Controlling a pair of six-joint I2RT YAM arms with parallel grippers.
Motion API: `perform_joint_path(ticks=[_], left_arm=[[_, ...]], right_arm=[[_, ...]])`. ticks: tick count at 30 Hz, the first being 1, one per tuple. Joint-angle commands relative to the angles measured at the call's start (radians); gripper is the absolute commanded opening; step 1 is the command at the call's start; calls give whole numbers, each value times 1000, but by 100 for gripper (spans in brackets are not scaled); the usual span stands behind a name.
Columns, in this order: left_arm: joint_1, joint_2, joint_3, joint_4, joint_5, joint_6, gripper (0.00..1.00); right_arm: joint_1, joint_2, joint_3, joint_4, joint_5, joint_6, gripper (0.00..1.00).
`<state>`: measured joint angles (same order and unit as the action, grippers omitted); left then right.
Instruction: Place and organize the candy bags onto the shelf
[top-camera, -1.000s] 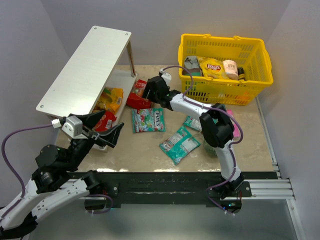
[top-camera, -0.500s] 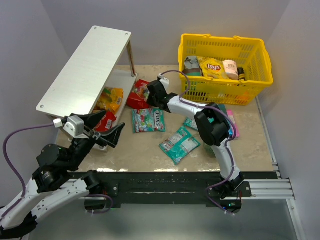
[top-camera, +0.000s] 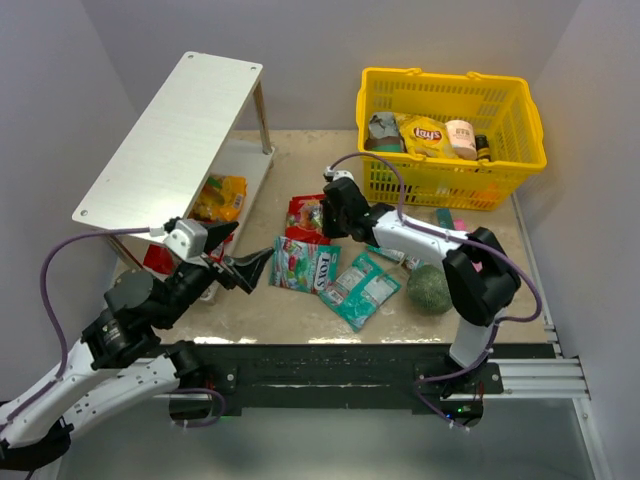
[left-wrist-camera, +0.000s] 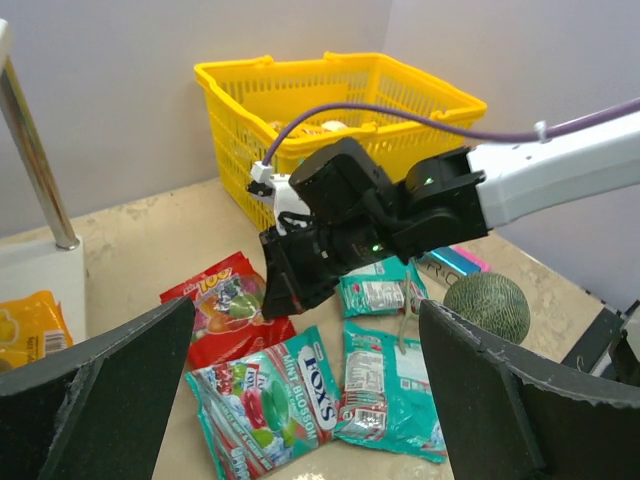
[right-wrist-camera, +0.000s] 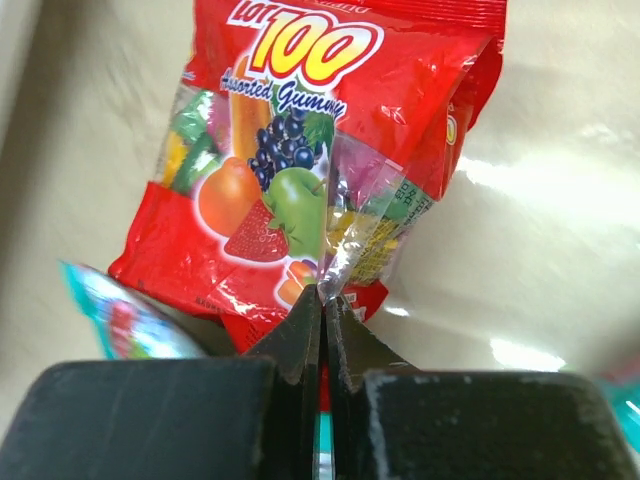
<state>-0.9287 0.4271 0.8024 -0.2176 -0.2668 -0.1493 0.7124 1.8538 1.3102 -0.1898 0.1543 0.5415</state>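
In the top view, my right gripper (top-camera: 322, 217) is shut on the right edge of a red candy bag (top-camera: 304, 213) in the middle of the table. The wrist view shows the pinch on the bag's crinkled edge (right-wrist-camera: 325, 295), with the red bag (right-wrist-camera: 300, 130) hanging ahead. My left gripper (top-camera: 240, 264) is open, its wide fingers (left-wrist-camera: 100, 390) pointing at a teal Fox's bag (top-camera: 306, 266). A second teal bag (top-camera: 361, 288) and a small one (top-camera: 392, 250) lie to the right. The white shelf (top-camera: 170, 130) stands at left, with a yellow-orange bag (top-camera: 222, 195) on its lower tier.
A yellow basket (top-camera: 450, 130) with a chip bag and small items stands at the back right. A dark green ball (top-camera: 428, 288) lies near the right arm. A pink and blue flat item (top-camera: 452, 220) lies in front of the basket. The shelf's leg (left-wrist-camera: 35, 170) shows at left.
My right gripper has shut on the red bag and drawn it away from the shelf toward the table's middle. The left arm has swung right, toward the teal Fox's bag.
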Motion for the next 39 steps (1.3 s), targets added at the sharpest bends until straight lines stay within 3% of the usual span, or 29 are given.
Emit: perform_joint_path(ticks=[1,6,8,9,10,13,15,17,21,26,31,39], left_arm=[[7,85,70,-17,66,-32,100],[7,168,96,-9,129,-61,100],[7,186,110,-8,142,-64,99],[7,200,113,-9,147,-64,100],[7,205,115,-12,152,-64,99],[7,205,116,-25,153,-68,100],[7,194,113,-26,143,-65,100],[7,177,107,-25,129,-56,100],[7,154,87,-9,112,-45,100],[7,136,60,17,104,-36,99],[7,122,58,-2,83,-30,100],[7,73,41,1,46,-30,100]], right_arm=[[2,-149,-89,-121,-6,-205,0],[-13,-211,-98,-171,232,-206,0],[-16,-194,-65,-171,351,-204,7],[-17,-186,-59,-166,460,-195,12],[-19,-171,-54,-155,512,-195,24],[-18,-180,-29,-149,582,-158,47],[-7,-217,-55,-131,576,-111,60],[-7,-292,-112,-123,510,-37,65],[-7,-409,-259,-96,378,243,84],[-7,-507,-485,50,223,574,91],[1,-479,-534,137,160,802,91],[5,-424,-597,268,180,1166,91]])
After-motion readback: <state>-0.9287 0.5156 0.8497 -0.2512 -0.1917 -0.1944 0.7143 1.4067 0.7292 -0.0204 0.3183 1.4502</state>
